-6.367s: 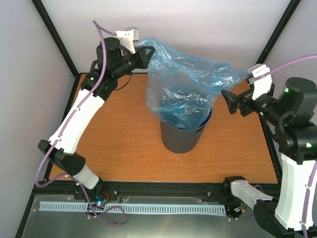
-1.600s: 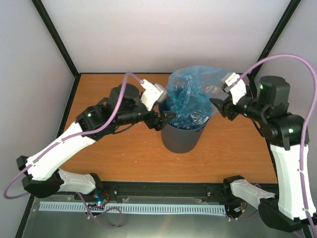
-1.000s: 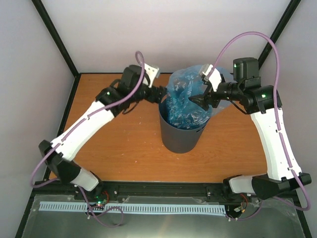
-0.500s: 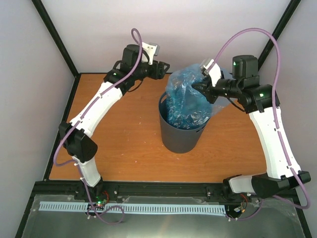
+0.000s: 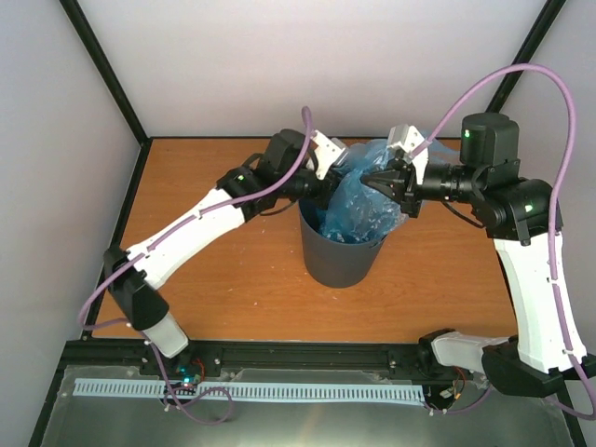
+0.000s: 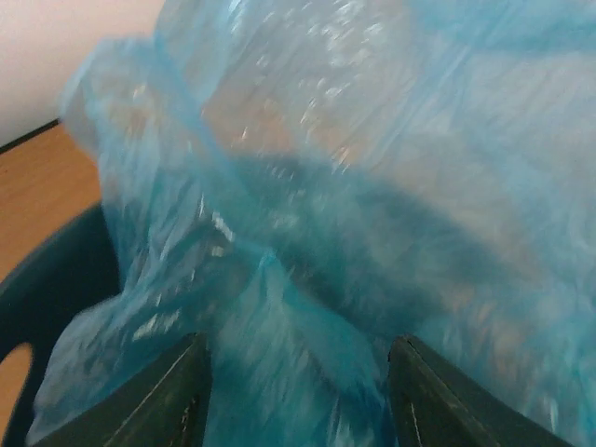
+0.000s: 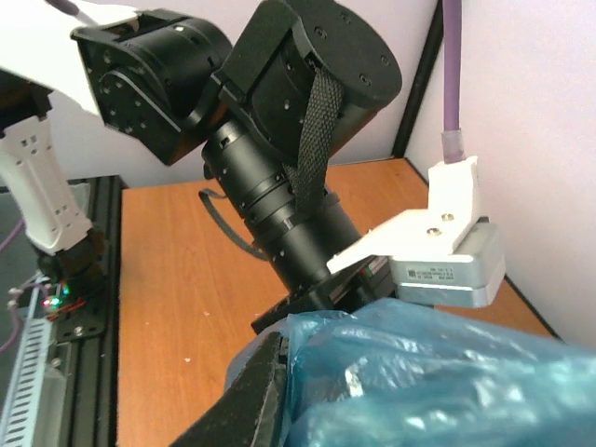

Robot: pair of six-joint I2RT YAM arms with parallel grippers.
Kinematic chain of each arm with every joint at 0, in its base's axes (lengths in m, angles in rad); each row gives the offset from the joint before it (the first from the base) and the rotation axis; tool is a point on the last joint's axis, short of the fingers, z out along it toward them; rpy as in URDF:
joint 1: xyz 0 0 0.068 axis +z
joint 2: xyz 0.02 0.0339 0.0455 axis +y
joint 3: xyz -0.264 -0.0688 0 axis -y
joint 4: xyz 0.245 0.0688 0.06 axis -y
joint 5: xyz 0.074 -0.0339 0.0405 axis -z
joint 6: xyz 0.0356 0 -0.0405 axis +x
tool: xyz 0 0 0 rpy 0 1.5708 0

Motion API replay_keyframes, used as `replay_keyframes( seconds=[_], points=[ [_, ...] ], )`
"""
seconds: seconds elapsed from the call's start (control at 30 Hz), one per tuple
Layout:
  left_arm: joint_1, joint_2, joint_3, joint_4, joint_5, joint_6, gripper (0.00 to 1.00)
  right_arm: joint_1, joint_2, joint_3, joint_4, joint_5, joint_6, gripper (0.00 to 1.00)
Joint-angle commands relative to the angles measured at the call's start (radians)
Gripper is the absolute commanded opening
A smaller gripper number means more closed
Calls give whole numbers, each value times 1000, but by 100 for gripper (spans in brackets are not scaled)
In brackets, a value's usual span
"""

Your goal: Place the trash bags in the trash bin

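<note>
1. On the orange table (image 5: 233, 270), the trash bag (image 5: 368, 200) bulges from the trash bin (image 5: 340, 261).
2. The left gripper (image 6: 298, 343) gapes half open, plastic between its fingers.
3. The right gripper (image 5: 370, 179) pinches the trash bag.

Top view looks down; both close wrist views share the trash bag (image 5: 368, 200).

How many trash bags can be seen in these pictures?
1. A single light-blue trash bag sits partly inside the dark grey trash bin, with its top bunched up above the rim. Another bag underneath it would be hidden.
</note>
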Motion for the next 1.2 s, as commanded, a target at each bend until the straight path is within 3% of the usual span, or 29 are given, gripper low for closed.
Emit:
replay_keyframes(
  seconds=[0.0,0.2,0.33,0.43,0.7,0.87,0.9,1.0,1.17],
  points=[
    [5,-104,-100,2,-56,-27,52,42,8,-9,-65,-31,-38,10],
    [5,-87,-110,-22,-190,-61,51,120,45,-70,-38,41,-11,10],
    [8,-110,-69,-36,-320,-67,74,158,65,-81,-15,78,15,11],
    [29,-157,-25,-80,-416,-64,81,180,81,-76,14,96,50,10],
    [112,-403,-108,-119,-563,-47,86,368,213,39,6,180,86,11],
    [115,-519,-132,-161,-580,-48,87,453,296,53,27,257,125,11],
    [115,-533,-140,-165,-573,-46,87,455,315,64,20,261,136,13],
    [115,-557,-163,-166,-508,-42,87,455,355,109,-15,271,141,37],
    [114,-563,-172,-163,-421,-28,86,455,294,143,-52,252,132,61]
  ],
)
